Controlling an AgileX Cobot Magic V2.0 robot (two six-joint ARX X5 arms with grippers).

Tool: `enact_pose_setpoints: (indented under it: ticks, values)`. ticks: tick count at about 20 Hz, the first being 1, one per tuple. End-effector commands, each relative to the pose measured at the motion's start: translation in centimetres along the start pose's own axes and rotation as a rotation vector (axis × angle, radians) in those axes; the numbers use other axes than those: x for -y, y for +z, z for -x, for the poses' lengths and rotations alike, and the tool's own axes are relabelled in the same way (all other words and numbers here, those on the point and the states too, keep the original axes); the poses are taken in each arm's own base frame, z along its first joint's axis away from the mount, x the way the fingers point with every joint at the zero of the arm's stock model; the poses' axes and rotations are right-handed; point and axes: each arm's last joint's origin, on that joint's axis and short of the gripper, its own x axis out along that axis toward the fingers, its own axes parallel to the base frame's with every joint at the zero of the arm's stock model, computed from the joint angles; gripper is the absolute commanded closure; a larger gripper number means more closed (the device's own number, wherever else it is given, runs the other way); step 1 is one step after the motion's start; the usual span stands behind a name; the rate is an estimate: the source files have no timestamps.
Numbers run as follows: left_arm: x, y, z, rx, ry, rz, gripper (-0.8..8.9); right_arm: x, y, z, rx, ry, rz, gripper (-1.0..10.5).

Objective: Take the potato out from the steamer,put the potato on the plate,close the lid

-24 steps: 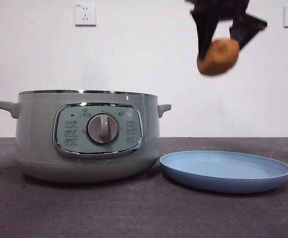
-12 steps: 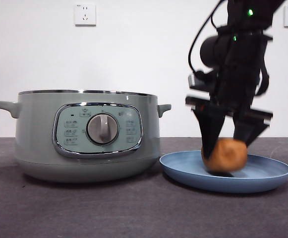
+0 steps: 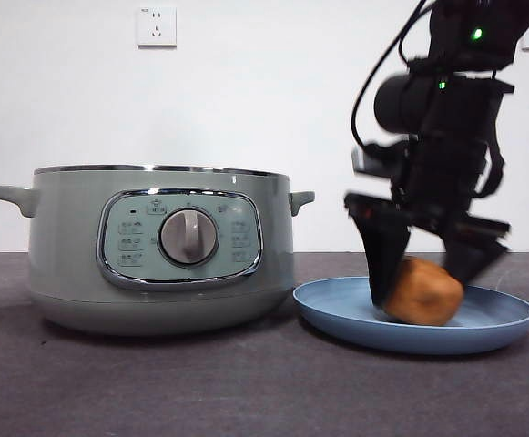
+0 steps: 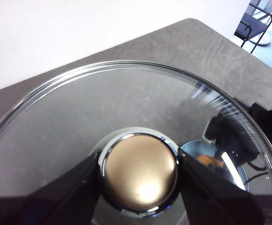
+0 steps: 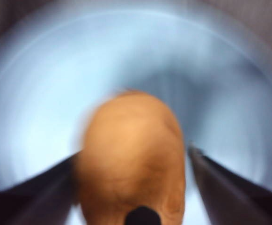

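The orange-brown potato (image 3: pixel 424 291) lies on the light-blue plate (image 3: pixel 512 320), to the right of the sage-green steamer (image 3: pixel 64 255), which stands without its lid. My right gripper (image 3: pixel 425 284) reaches down over the plate with its jaws spread open on either side of the potato. In the blurred right wrist view there is a gap between the potato (image 5: pixel 131 131) and one jaw, with the plate (image 5: pixel 42 70) beneath. My left gripper (image 4: pixel 139 161) is shut on the knob (image 4: pixel 139 176) of the glass lid (image 4: pixel 79 108), held up out of the front view.
The dark table (image 3: pixel 200 382) runs in front of the steamer and plate. Two wall sockets (image 3: pixel 156 25) sit on the white wall behind. Through the lid's glass I see the right arm (image 4: pixel 229 138) and the plate.
My right gripper came down from high above the plate with the potato, set it on the plate, and its jaws have spread apart. The potato has shifted slightly right. The steamer has not moved.
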Motion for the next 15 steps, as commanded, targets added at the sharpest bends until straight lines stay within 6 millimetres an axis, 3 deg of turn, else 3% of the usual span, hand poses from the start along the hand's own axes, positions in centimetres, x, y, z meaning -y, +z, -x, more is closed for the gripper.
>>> enact_pose_setpoints:
  ticks: [1, 5, 7, 12, 15]
  values:
    - [0.4, 0.6, 0.8, 0.063, -0.008, -0.035, 8.21, -0.2, -0.1, 0.7, -0.001, 0.002, -0.009, 4.4]
    - [0.5, 0.8, 0.8, 0.077, -0.007, -0.043, 8.21, -0.9, -0.4, 6.0, 0.155, 0.007, 0.010, 4.4]
    - [0.6, 1.0, 0.6, 0.091, -0.014, -0.054, 8.21, -1.4, -1.3, 9.9, 0.268, 0.011, 0.025, 4.4]
    - [0.6, 1.1, -1.7, 0.058, -0.045, -0.060, 8.21, -2.4, -5.5, 18.9, 0.558, 0.023, 0.060, 4.4]
    - [0.3, 0.6, -4.4, 0.001, -0.072, -0.050, 8.21, -2.7, -8.4, 22.6, 0.689, 0.031, 0.070, 4.4]
